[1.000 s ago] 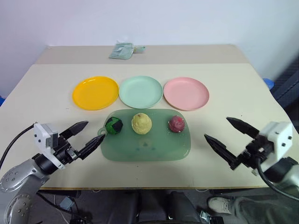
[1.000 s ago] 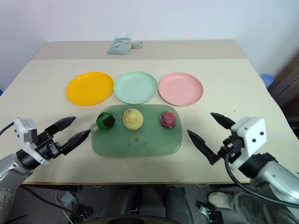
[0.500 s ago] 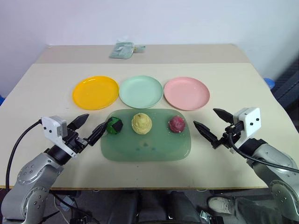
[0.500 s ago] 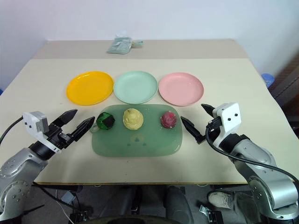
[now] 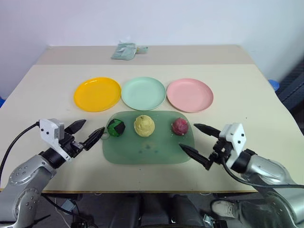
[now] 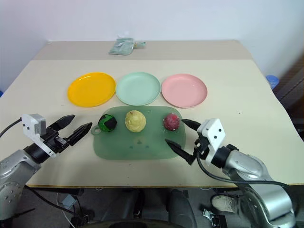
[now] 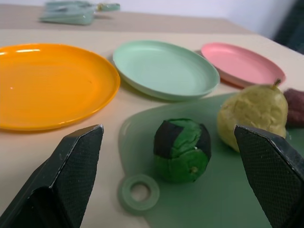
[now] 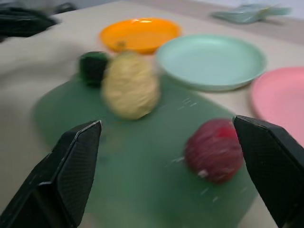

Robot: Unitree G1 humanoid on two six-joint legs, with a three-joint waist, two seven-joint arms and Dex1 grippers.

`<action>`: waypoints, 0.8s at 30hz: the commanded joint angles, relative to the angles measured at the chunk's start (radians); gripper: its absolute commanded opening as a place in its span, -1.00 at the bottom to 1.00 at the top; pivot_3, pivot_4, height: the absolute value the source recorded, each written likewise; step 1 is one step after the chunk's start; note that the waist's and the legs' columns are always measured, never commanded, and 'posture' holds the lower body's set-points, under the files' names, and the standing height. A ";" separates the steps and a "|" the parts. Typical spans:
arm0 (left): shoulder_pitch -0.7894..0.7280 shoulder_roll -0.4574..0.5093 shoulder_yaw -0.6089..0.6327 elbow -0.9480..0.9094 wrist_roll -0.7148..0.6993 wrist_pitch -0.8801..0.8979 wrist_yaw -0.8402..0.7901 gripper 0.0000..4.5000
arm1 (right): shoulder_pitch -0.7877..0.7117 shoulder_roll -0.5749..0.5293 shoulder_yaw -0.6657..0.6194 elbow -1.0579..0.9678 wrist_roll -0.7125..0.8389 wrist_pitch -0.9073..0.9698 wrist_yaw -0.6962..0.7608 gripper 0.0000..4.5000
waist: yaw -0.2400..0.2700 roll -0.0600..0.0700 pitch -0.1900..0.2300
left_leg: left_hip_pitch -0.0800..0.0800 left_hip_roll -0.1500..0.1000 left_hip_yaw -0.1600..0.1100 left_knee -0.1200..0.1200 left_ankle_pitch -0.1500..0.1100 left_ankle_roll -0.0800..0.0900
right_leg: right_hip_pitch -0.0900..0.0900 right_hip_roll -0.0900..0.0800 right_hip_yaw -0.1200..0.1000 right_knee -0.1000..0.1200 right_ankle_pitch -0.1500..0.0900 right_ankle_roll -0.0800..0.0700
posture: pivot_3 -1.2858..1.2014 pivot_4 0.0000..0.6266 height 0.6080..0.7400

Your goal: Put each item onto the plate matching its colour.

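The left gripper (image 5: 89, 132) is hovering with its fingers spread apart and empty, just beside the tray's (image 5: 147, 154) left end and pointing at the green lump (image 5: 115, 127). The right gripper (image 5: 199, 145) is likewise standing wide open and empty by the tray's right end, near the dark red lump (image 5: 179, 126). All three lumps, the pale yellow one (image 5: 143, 125) between the others, are sitting in a row on the tray, while the orange-yellow plate (image 5: 97, 94), mint green plate (image 5: 143, 93) and pink plate (image 5: 189, 95) are lying bare just beyond it.
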 commanded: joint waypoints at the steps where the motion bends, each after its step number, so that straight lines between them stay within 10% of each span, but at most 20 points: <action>1: -0.037 0.059 -0.013 0.030 0.015 -0.001 -0.089 0.99 | 0.025 -0.032 -0.057 -0.076 0.046 -0.011 0.049 1.00 | 0.000 0.000 0.000 | 0.000 0.000 0.000 0.000 0.000 0.000 | 0.000 0.000 0.000 0.000 0.000 0.000 | 0.03 -0.52 1.00; 24: -0.365 0.092 -0.300 0.226 0.211 0.071 -0.175 0.99 | -0.127 -0.049 -0.017 -0.009 0.041 0.009 0.097 1.00 | -0.001 0.000 0.000 | -0.001 0.000 0.000 -0.001 0.000 0.000 | -0.002 0.000 0.000 0.001 0.000 0.000 | 0.03 -0.52 1.00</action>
